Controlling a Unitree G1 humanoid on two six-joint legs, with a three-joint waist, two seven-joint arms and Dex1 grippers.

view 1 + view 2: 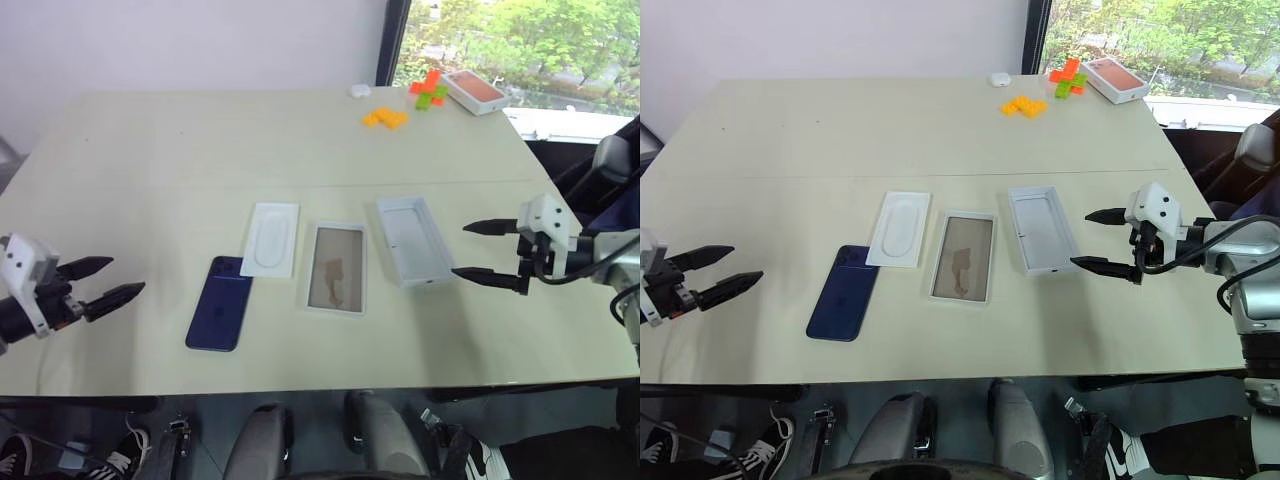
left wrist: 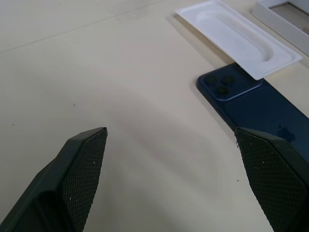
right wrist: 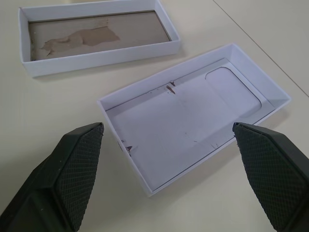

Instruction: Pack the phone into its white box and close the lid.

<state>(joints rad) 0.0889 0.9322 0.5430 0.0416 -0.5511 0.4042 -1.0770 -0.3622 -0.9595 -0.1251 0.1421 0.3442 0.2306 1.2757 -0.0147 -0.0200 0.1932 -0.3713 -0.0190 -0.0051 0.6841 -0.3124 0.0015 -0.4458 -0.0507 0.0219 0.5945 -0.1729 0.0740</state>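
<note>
The dark navy phone (image 1: 220,304) lies back-up on the table, its lens cluster (image 2: 222,85) toward the far end. To its right sits the white box (image 1: 336,268) with a tan-brown floor, open side up. Further right the lid (image 1: 414,240) lies with its pale inside up (image 3: 193,125). My left gripper (image 1: 100,284) hovers open to the left of the phone, with nothing between its fingers. My right gripper (image 1: 487,252) hovers open just right of the lid, also without anything in it.
A flat white card (image 1: 271,238) lies beside the phone's far end, touching or overlapping its corner. At the table's far right are orange and green blocks (image 1: 386,117), an orange-topped box (image 1: 474,90) and a small white object (image 1: 360,90). Bare tabletop (image 1: 200,160) stretches behind the items.
</note>
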